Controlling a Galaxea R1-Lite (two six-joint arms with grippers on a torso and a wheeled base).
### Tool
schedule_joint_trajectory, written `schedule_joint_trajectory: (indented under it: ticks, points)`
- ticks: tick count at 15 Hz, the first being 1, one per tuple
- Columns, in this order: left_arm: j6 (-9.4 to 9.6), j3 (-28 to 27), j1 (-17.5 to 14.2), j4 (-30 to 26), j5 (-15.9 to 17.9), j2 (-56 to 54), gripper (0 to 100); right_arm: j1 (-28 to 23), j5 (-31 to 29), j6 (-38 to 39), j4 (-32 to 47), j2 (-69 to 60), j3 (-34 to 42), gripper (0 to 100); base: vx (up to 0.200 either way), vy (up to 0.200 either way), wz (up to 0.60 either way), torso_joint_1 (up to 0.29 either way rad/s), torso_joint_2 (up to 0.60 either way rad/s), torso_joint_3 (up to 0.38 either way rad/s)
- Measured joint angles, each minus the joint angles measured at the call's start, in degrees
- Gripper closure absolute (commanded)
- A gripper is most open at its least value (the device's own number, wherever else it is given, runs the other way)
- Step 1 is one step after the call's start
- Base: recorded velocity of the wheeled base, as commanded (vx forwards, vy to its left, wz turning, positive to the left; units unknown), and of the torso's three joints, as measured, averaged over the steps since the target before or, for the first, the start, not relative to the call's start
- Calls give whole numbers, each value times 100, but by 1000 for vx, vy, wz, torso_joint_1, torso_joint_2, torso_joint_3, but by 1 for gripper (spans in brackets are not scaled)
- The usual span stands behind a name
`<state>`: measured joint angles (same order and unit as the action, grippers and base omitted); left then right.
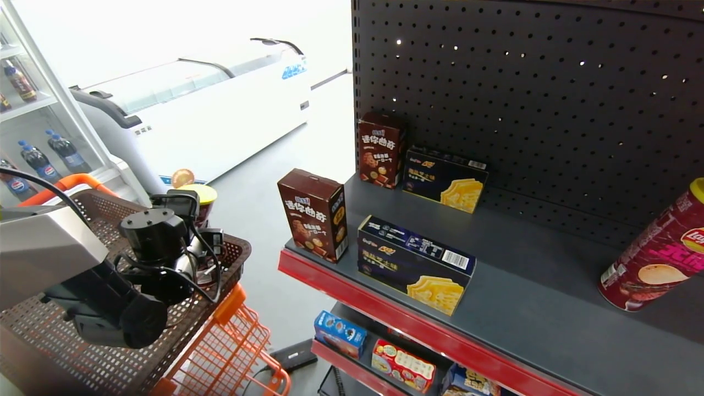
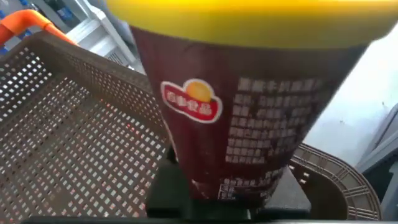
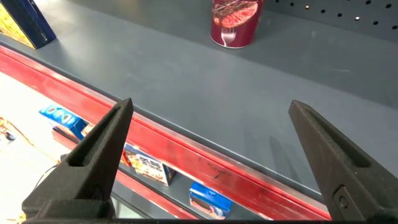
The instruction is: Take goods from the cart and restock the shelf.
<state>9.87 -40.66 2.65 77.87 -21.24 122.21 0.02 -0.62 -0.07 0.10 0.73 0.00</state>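
L end effector (image 2: 230, 202) w/ yellow-lid can (image 2: 249, 124), above cart basket (image 2: 81, 124).

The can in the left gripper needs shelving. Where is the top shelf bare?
Bare: the wide grey stretch between the front blue box and the chip can, back to the pegboard. Crowded: the left end, with four boxes.

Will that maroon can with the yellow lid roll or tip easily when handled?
The can looks round, so it would probably roll if laid down. Tall and narrow, it likely tips easily. Its glossy wall may slip.
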Motion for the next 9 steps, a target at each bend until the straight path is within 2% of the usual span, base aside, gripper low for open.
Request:
schedule_joint_trajectory:
  ticks: [2, 6, 9]
  points:
    - [83, -29, 0, 18, 2, -71, 100, 2, 0, 0, 0, 0, 0, 0, 0, 0, 0, 0, 0, 0]
    - [101, -60, 13, -85, 49, -575, 100, 7, 2, 0, 0, 0, 0, 0, 0, 0, 0, 0, 0, 0]
    - [90, -30, 88, -690, 222, -1286, 100, 5, 0, 0, 0, 0, 0, 0, 0, 0, 0, 0, 0, 0]
